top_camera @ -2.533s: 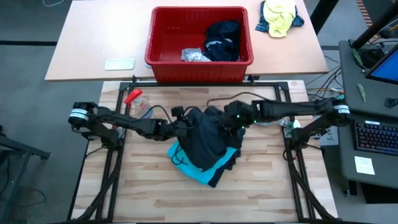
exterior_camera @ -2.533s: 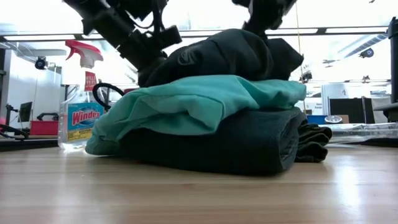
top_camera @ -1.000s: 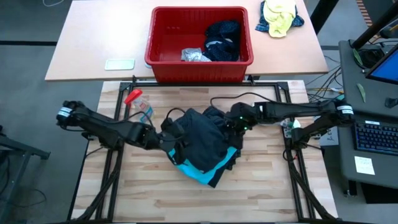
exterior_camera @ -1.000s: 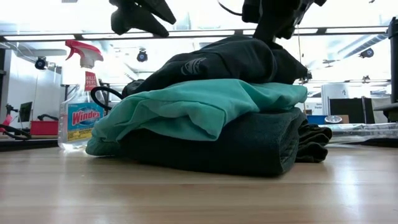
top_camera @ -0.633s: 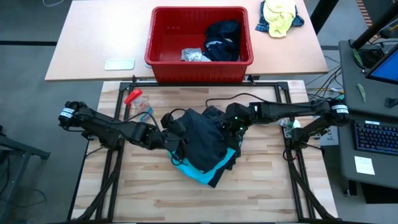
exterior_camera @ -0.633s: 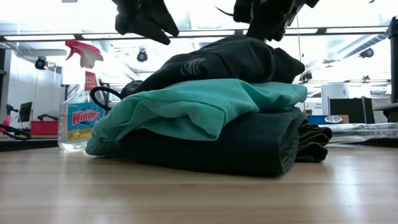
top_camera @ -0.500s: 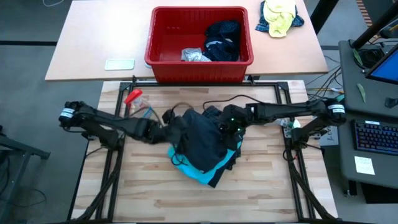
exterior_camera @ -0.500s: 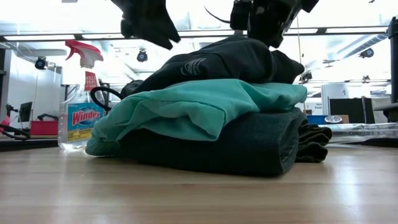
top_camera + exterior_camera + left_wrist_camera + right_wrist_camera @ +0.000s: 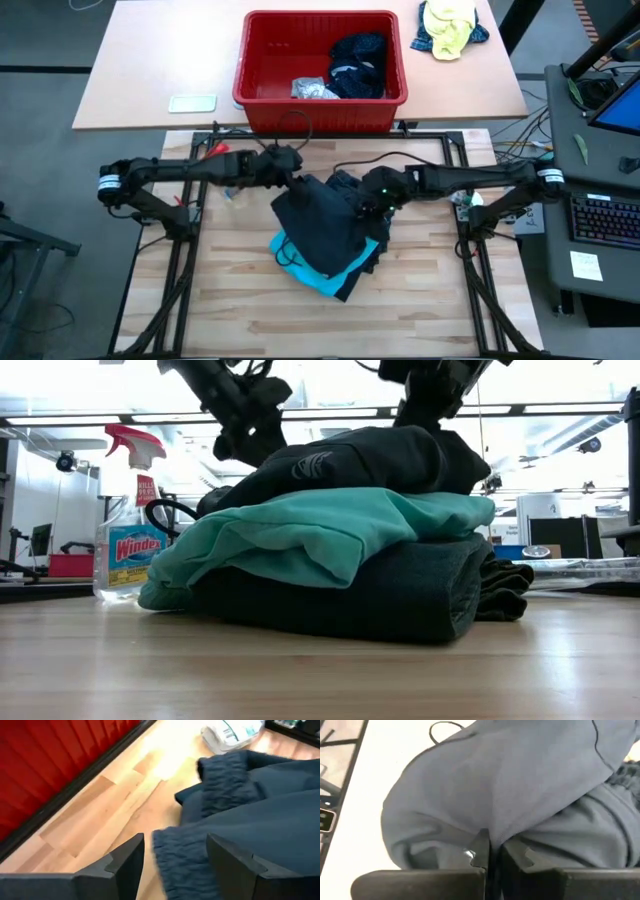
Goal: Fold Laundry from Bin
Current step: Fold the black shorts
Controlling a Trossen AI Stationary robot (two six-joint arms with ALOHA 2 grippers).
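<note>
Stacking laundry | wooden table | Windex bottle behind

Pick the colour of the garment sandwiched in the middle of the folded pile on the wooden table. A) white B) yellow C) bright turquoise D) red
C: the low view shows the bright turquoise garment lying between the black top garment and the dark grey rolled bottom garment.
</note>
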